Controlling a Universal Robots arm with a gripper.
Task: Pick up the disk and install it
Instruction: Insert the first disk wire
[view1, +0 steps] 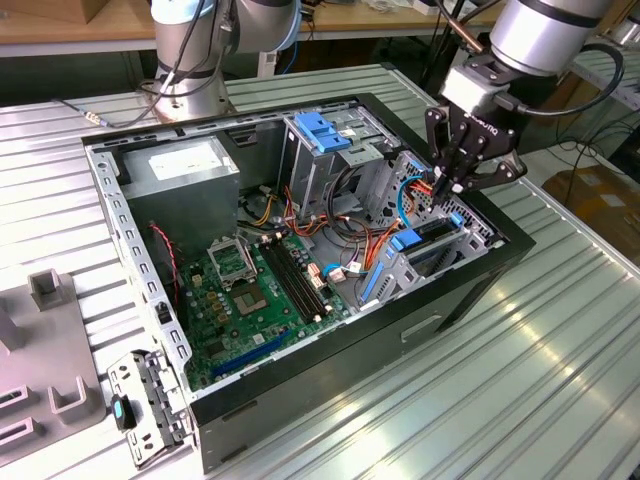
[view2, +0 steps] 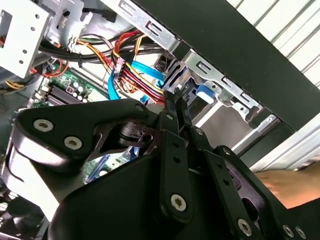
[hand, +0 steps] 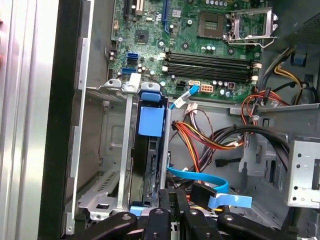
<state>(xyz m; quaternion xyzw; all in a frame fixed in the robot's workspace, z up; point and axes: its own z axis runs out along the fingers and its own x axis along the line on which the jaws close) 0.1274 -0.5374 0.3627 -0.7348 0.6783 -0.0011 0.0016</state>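
Note:
The disk (view1: 432, 232) stands on edge in the metal drive bay (view1: 470, 235) at the exterior view's right side of the open computer case (view1: 330, 395). Its blue carrier tab (hand: 151, 121) points toward the motherboard, and its dark body (hand: 150, 165) fills the slot. My gripper (view1: 452, 188) hangs just above the bay's outer end, beside the carrier's blue end piece (view2: 205, 90). In both wrist views the black fingers (view2: 171, 107) lie close together but not fully shut; the gripper (view2: 175, 96) (hand: 172, 192) is closed on something thin.
Bundled orange, red and blue cables (hand: 210, 137) crowd the space next to the bay. A tall drive cage with a blue latch (view1: 322, 130), a grey power-supply box (view1: 185, 165) and the green motherboard (view1: 255, 290) fill the case. A second arm's base (view1: 190, 70) stands behind it.

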